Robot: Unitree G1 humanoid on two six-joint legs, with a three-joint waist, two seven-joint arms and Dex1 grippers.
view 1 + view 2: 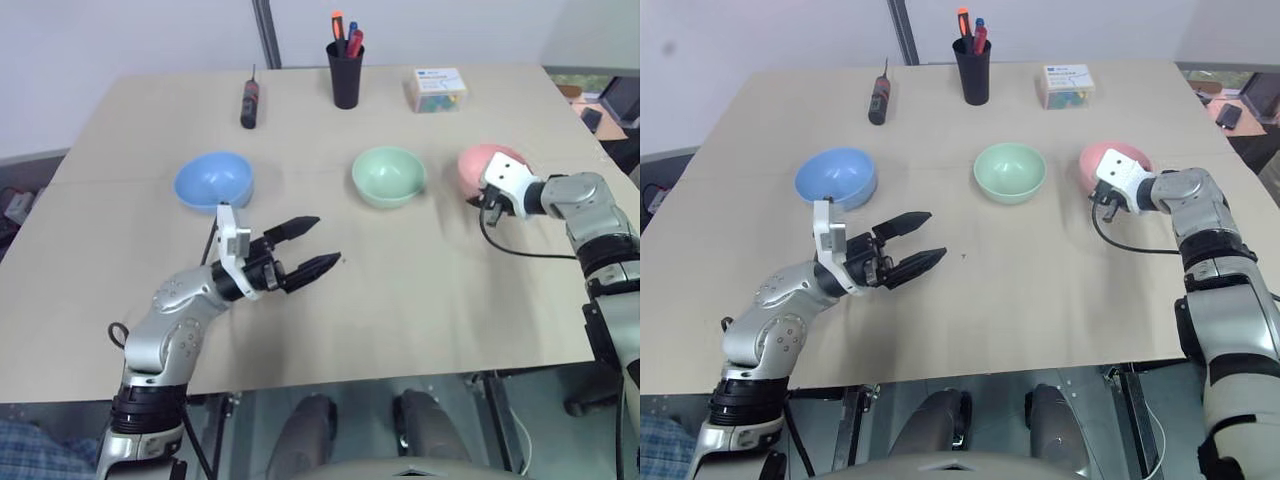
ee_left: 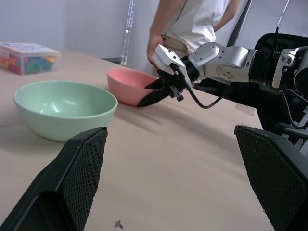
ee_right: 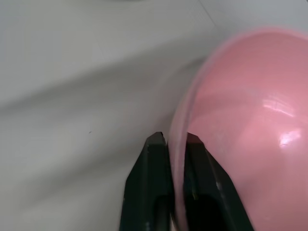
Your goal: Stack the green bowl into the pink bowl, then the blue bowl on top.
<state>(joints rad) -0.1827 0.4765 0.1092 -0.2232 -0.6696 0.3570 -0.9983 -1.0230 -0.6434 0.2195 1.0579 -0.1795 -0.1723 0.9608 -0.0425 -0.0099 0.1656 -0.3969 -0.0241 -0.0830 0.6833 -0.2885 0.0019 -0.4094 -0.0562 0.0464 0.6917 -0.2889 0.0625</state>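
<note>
With the right pincer [image 3: 176,144] clamped on the rim of the small round salmon-pink plastic bowl [image 1: 478,166] and the left pincer [image 1: 312,247] wide open and empty, that thin edge-grip could slip and tip the bowl on the counter [image 1: 420,290].

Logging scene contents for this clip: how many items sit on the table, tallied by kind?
Bowls: 3, the blue bowl, the green bowl, the pink bowl
Pen cup: 1
Screwdriver: 1
Clear box: 1
Total: 6

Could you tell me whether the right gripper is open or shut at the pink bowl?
Shut: the right gripper has its two black fingers pinched on the pink bowl's rim, one finger on either side.
</note>
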